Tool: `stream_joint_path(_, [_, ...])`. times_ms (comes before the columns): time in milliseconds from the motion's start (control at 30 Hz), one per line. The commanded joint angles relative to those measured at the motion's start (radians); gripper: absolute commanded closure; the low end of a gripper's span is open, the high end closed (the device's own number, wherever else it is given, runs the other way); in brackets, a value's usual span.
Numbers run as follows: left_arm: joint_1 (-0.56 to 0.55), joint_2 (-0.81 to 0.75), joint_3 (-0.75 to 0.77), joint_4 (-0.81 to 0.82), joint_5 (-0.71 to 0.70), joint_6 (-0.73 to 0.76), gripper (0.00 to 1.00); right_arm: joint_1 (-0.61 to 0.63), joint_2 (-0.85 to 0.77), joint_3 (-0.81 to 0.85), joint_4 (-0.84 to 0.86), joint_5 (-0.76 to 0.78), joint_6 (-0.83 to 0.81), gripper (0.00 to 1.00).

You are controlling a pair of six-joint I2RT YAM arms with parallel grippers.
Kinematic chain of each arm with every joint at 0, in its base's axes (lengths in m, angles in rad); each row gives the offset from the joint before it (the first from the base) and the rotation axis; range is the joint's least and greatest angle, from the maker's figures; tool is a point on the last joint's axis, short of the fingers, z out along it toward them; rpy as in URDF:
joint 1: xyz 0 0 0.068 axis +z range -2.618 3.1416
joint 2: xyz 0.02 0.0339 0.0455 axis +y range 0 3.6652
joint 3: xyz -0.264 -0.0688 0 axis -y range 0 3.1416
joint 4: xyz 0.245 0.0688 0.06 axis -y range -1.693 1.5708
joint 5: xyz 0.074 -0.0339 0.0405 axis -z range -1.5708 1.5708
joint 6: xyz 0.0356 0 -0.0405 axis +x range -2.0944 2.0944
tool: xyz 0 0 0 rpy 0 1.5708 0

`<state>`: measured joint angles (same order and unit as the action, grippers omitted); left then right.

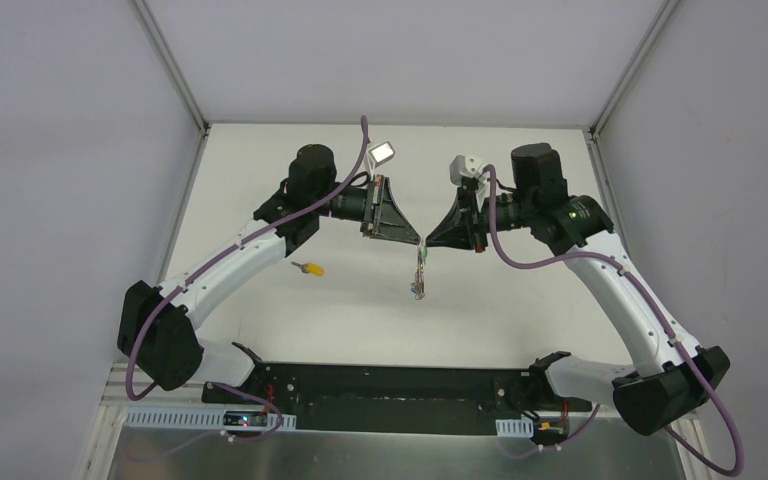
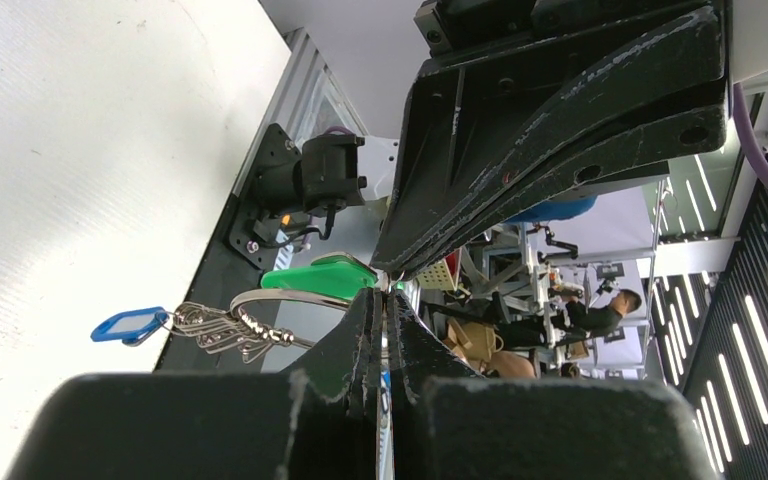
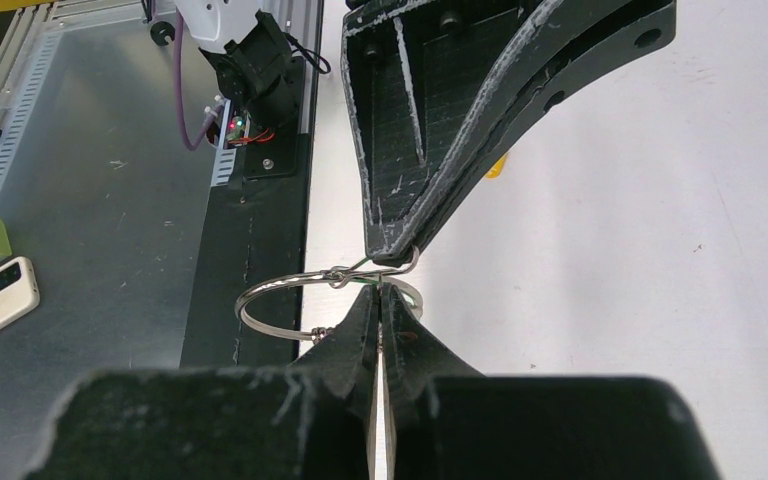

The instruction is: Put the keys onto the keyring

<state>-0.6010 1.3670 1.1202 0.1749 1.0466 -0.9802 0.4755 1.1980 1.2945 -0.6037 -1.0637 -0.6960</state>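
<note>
Keyring, partly hidden, is clenched by left pincer and right pincer.

The white table bears one yellow-headed key.

One keyring. On it hang one blue key and a bunch of silver keys, too tangled to count. One green key just beside it, one yellow key well apart.
</note>
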Motion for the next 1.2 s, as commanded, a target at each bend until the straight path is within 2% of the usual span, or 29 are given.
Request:
stream_joint_path(0, [-0.002,-0.001,-0.002,0.027,-0.003,0.018,1.0,0.008,-0.003,0.017,0.035,-0.061,0.001,1.0])
stream_joint_path(1167, [-0.018,0.007,-0.002,0.029,0.005,0.026,1.0,0.024,0.012,0.016,0.079,-0.013,0.054,1.0])
